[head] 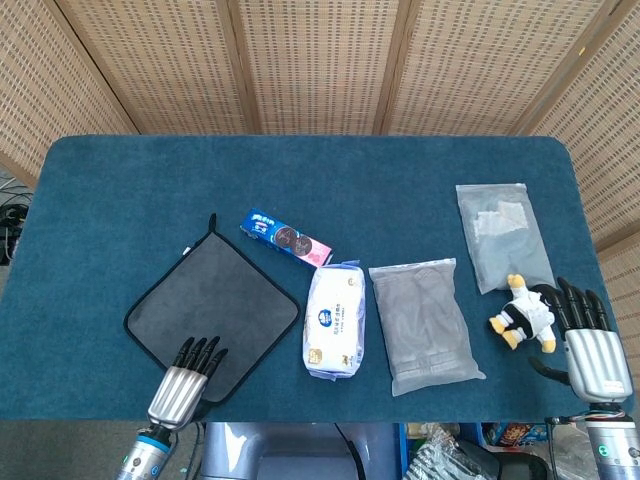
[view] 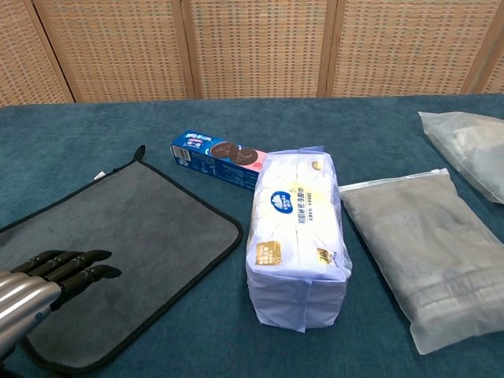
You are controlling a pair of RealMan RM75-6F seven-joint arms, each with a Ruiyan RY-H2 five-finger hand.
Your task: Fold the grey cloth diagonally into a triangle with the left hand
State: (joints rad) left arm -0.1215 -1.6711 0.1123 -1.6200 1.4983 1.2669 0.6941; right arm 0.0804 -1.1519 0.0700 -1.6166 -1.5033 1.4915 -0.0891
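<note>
The grey cloth (head: 213,306) (view: 118,244) with black trim lies flat and unfolded on the blue table, turned like a diamond, at the front left. My left hand (head: 187,378) (view: 47,276) hovers over the cloth's near corner, fingers stretched forward and slightly apart, holding nothing. My right hand (head: 585,335) hovers over the table's front right edge, fingers spread, empty, beside a small plush penguin (head: 523,313). The chest view does not show the right hand.
A blue cookie box (head: 287,238) (view: 218,159) lies behind the cloth. A white tissue pack (head: 334,319) (view: 295,235) sits just right of the cloth. Two clear bags of grey fabric (head: 424,323) (head: 502,233) lie further right.
</note>
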